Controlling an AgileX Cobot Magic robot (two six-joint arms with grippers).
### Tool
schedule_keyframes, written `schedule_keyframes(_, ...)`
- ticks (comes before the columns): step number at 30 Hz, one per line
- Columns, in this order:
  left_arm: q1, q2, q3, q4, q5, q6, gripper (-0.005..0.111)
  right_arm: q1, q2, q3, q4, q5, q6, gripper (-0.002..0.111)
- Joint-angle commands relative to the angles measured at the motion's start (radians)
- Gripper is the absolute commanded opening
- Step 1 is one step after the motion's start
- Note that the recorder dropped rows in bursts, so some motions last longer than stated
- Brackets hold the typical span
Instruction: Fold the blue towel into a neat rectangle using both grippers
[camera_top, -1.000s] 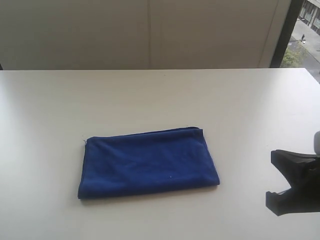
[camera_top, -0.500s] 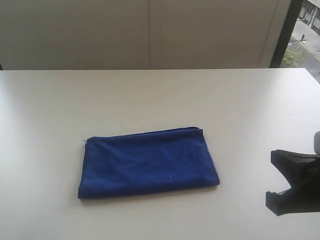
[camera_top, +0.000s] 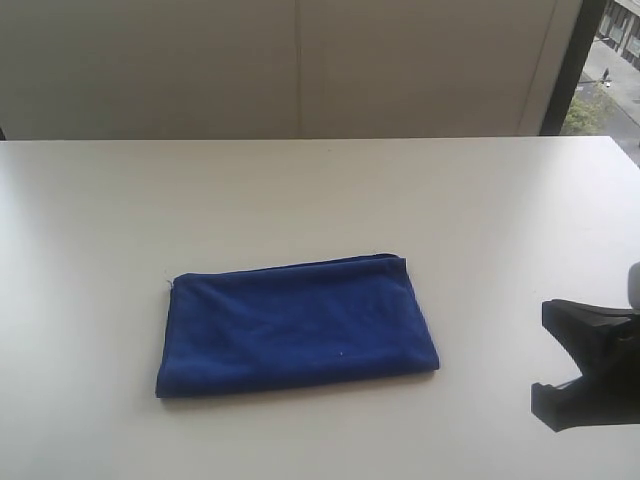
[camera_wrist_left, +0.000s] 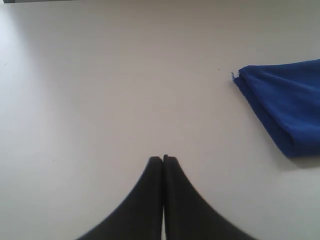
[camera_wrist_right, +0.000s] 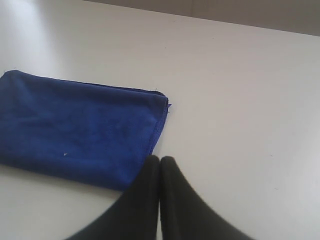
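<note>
One deep royal-blue microfibre towel (camera_top: 297, 325), folded into a flat rectangle, lies on one wide white matte table (camera_top: 320, 190). There are two black robot grippers: the left gripper (camera_wrist_left: 163, 159), seen only from its own wrist camera, and the right gripper (camera_wrist_right: 159, 159). One bulky black arm end (camera_top: 590, 378) shows at four o'clock in the exterior view. One narrow window strip (camera_top: 615, 70) is at one o'clock.

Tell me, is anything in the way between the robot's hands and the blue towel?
No, nothing visible is. Only bare white table lies between the shut left hand and the blue towel, and the same goes for the shut right hand. The towel lies folded flat, with nothing on it.
</note>
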Motion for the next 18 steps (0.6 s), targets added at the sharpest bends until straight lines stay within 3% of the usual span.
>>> schedule_keyframes(1,-0.018,-0.008,0.005,-0.003,-0.004,-0.008,0.000,-0.006,-0.010,0.006,-0.002,-0.011,0.005,0.000)
schedule_keyframes(18,-0.010,-0.008,0.005,-0.001,-0.017,0.000,0.000,-0.006,-0.010,0.006,-0.002,-0.011,0.005,0.000)
